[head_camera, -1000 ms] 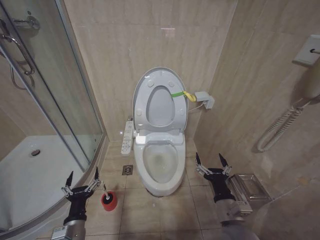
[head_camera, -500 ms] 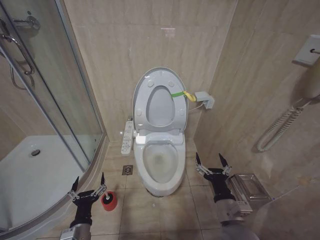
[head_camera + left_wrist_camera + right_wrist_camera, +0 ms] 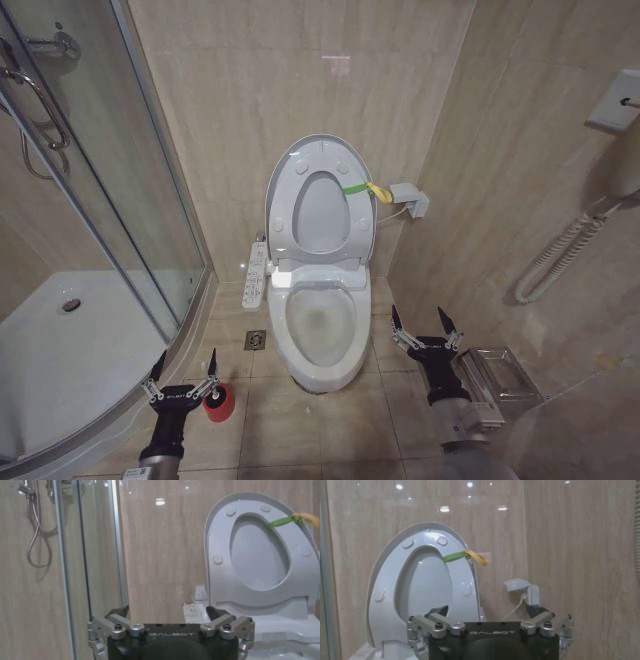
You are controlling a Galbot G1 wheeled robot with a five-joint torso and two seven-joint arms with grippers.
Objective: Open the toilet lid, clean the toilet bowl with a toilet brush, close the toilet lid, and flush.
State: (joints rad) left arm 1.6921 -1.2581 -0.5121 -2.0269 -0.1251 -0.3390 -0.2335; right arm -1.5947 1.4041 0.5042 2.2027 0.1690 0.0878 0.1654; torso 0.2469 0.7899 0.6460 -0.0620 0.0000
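The toilet lid (image 3: 320, 215) stands raised against the back wall with the seat ring up in front of it and a green-and-yellow band (image 3: 365, 188) at its edge. Below it the white toilet bowl (image 3: 320, 325) lies uncovered. My left gripper (image 3: 183, 372) hangs open low on the left, right beside and just above the red cup holder (image 3: 221, 403). The toilet brush is hidden behind that gripper's finger. My right gripper (image 3: 425, 325) is open and holds nothing, to the right of the bowl. The wrist views face the lid (image 3: 257, 555) (image 3: 422, 588) past the left gripper (image 3: 167, 611) and the right gripper (image 3: 487, 609).
A glass shower door (image 3: 120, 180) and curved shower tray (image 3: 60, 340) close off the left. A control panel (image 3: 256, 272) and floor drain (image 3: 255, 340) sit left of the bowl. A wall box (image 3: 408, 198), a coiled hose (image 3: 560, 255) and a clear rack (image 3: 495, 372) are on the right.
My left gripper has moved right and lower, ending close to the red cup holder. The right gripper and the toilet have stayed still.
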